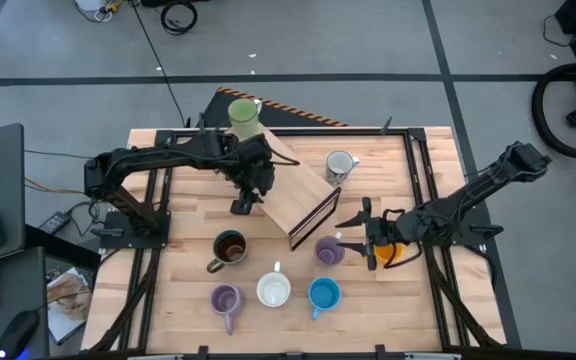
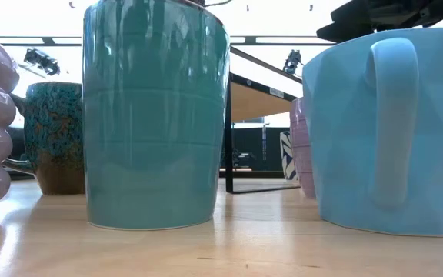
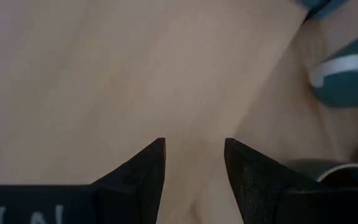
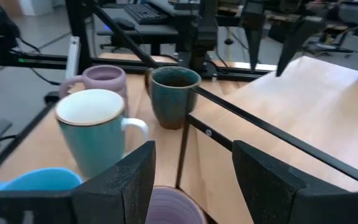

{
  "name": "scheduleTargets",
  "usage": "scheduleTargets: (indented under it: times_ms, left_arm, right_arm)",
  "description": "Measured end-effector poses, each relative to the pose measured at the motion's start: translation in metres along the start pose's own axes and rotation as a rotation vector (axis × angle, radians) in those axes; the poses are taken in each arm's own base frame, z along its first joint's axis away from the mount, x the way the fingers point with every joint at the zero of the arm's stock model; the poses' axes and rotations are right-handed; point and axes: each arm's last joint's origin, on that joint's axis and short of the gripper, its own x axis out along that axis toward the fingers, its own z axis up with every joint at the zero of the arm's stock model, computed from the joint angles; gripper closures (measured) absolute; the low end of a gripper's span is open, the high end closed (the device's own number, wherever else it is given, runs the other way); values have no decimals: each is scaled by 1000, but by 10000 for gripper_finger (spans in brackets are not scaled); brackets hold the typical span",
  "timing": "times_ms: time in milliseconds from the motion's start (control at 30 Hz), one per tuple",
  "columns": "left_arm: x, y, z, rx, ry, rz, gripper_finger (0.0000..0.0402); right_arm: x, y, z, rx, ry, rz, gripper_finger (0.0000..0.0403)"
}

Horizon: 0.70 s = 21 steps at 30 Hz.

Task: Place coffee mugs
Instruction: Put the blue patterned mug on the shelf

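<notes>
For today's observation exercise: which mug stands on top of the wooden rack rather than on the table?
The green mug. It alone sits up on the rack, at its far end; the other mugs stand on the table.

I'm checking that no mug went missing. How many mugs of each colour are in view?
Lavender mugs: 2
Green mug: 1
Orange mug: 1
Light blue mug: 1
Teal mug with white inside: 1
Dark speckled mug: 1
White patterned mug: 1
Total: 8
</notes>
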Motion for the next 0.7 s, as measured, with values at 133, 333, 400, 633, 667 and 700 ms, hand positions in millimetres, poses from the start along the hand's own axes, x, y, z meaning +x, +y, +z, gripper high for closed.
scheduleTargets:
  times_ms: [133, 333, 400, 633, 667, 700]
  left_arm:
    - [-3, 5, 4, 36, -91, 36, 230]
    - [3, 8, 8, 85, -219, 25, 230]
    - [8, 9, 8, 95, -248, 36, 230]
    - [13, 3, 6, 124, -283, 74, 230]
    - [11, 1, 5, 127, -288, 86, 230]
    - [10, 0, 1, 123, -272, 92, 230]
  right_arm:
    - [0, -1, 1, -41, -11, -54, 184]
    - [-4, -5, 18, -150, -84, -109, 185]
    - [-7, -7, 30, -142, -109, -162, 188]
    - [-10, -25, 72, -91, -92, -306, 214]
    - [-10, -30, 80, -69, -81, -315, 217]
    - [-10, -35, 86, -52, -65, -329, 221]
